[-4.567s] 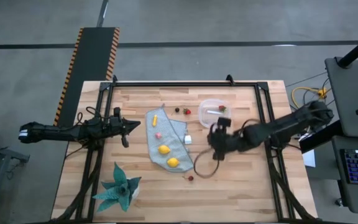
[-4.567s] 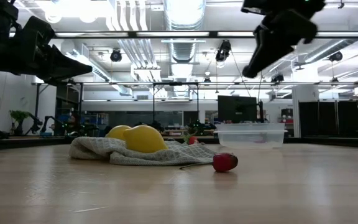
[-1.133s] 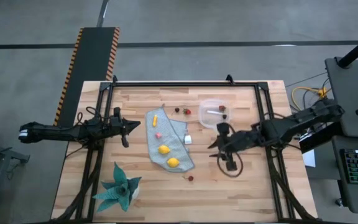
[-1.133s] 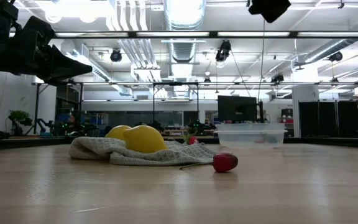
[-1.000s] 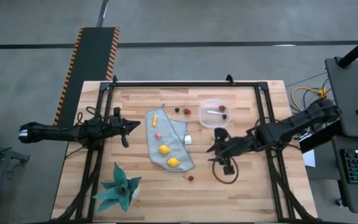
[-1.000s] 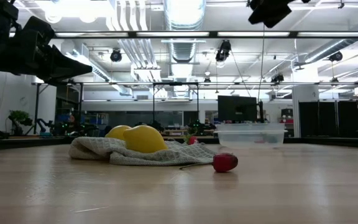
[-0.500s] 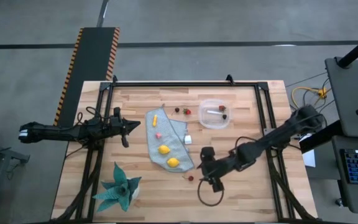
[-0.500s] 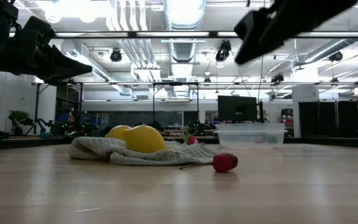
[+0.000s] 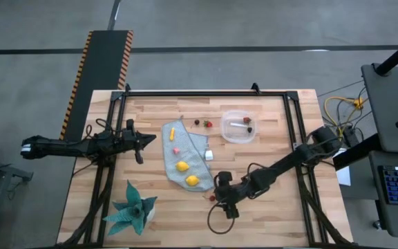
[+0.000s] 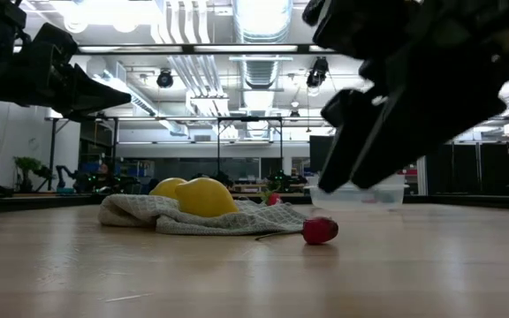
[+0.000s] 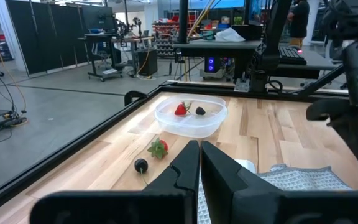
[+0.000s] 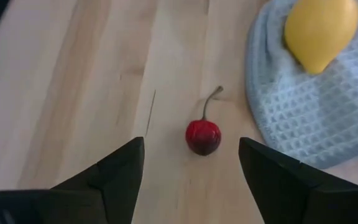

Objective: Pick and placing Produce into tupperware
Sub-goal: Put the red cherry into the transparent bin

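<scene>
A small red cherry (image 12: 203, 137) with a stem lies on the wood just off the near edge of the grey-blue cloth (image 9: 185, 155). My right gripper (image 12: 191, 149) hovers open above the cherry (image 9: 212, 198), one finger on either side, touching nothing. Two lemons (image 9: 182, 166) (image 9: 193, 180), a yellow-orange stick (image 9: 173, 131) and a pink piece (image 9: 175, 149) rest on the cloth. The clear tupperware (image 9: 238, 126) at the far right holds a strawberry and a dark piece. My left gripper (image 9: 150, 139) waits shut at the table's left.
A strawberry (image 9: 208, 124) and a dark berry (image 9: 197, 122) lie on the wood left of the tupperware. A white cube (image 9: 209, 155) sits at the cloth's right edge. A teal spiky plant (image 9: 133, 211) stands at the near left. Bare wood stretches right of the cherry.
My right gripper has travelled from beside the tupperware toward the near edge and to the left, coming down until it hangs just over the cherry. The cherry and the other pieces have stayed where they were.
</scene>
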